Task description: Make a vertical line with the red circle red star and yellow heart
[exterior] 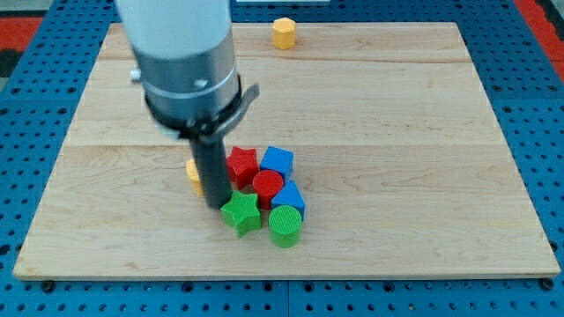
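Six blocks clustered by my tip (217,204), none contained.

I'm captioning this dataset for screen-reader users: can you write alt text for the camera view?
My tip rests on a wooden board at the left edge of a tight cluster: red star, red circle, two blue blocks, green star, green circle. A yellow block peeks out behind the rod; a yellow hexagon sits at the top edge.

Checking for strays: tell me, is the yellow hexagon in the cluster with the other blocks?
No, the yellow hexagon sits alone at the board's top edge.
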You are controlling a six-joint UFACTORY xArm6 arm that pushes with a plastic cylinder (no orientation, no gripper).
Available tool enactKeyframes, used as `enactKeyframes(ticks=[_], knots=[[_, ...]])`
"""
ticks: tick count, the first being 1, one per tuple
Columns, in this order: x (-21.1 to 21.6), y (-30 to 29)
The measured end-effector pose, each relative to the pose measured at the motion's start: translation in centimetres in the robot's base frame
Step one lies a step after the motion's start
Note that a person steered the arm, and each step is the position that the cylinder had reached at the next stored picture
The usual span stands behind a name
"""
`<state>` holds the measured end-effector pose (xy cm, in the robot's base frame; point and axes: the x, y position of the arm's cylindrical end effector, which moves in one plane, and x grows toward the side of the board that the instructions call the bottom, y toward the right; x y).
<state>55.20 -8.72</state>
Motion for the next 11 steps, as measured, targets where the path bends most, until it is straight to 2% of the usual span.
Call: enactKeyframes(ticks=[1,3,4,7,9,11], knots=[[4.9,-1.4],[5.4,7.6],[3.0,7.6],[-7.7,7.4],[-13.7,2.5],[-17.7,12.9]])
